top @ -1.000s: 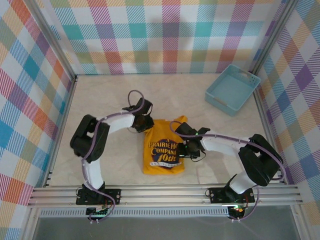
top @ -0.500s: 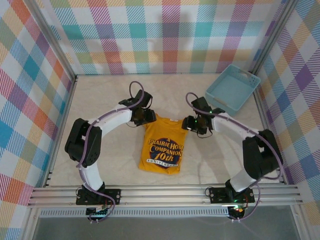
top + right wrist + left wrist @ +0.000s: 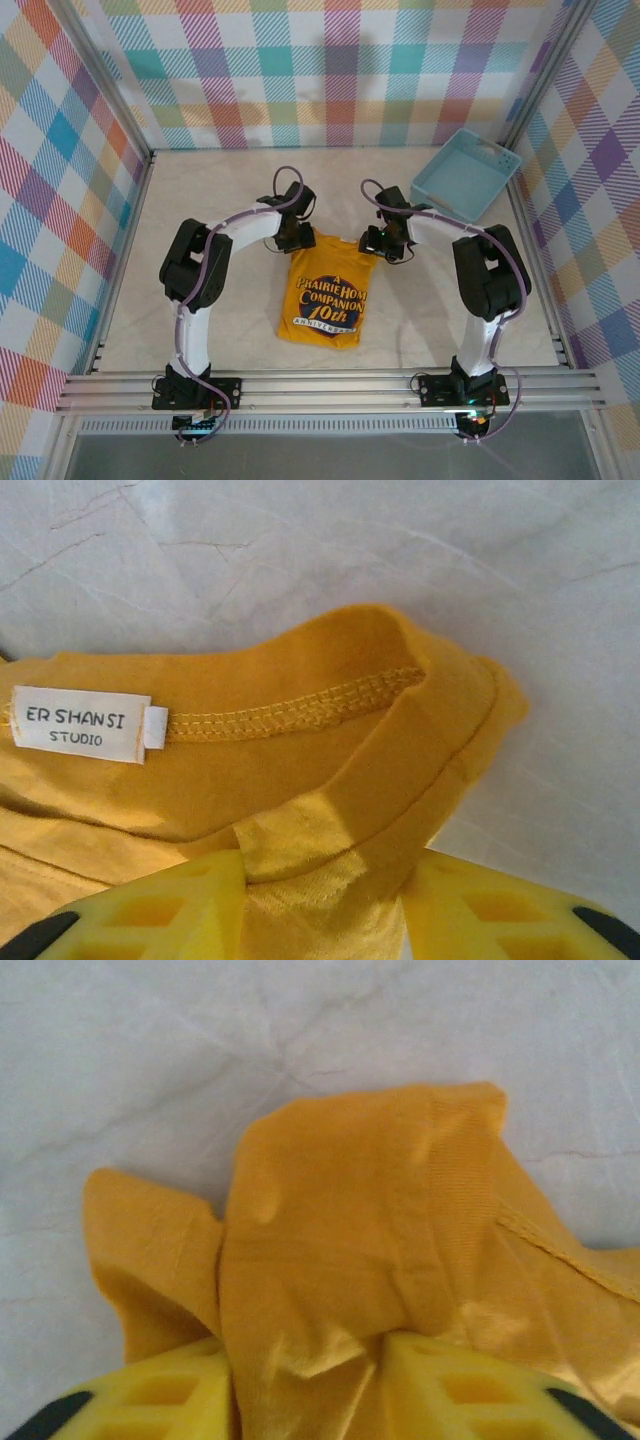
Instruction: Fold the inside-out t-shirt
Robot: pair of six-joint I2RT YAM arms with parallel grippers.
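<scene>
Since a moment ago the right gripper (image 3: 377,243) has gone up to the far edge of the t-shirt (image 3: 322,300), and its top has spread wider. The shirt lies flat in the middle of the table (image 3: 230,330), dark words up. At its far edge the left gripper (image 3: 296,238) is closing on a corner and the right one is closing by the collar (image 3: 330,705). Soft, light cloth flops, so corners look best to hold. The right wrist view gives a white label (image 3: 80,723) up close, and the top view gives the whole shirt

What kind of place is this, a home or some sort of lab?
Most likely a robotics lab test cell: the left arm and right arm are bolted to an aluminium rail, and plaid panel walls box in the table with its t-shirt.
</scene>
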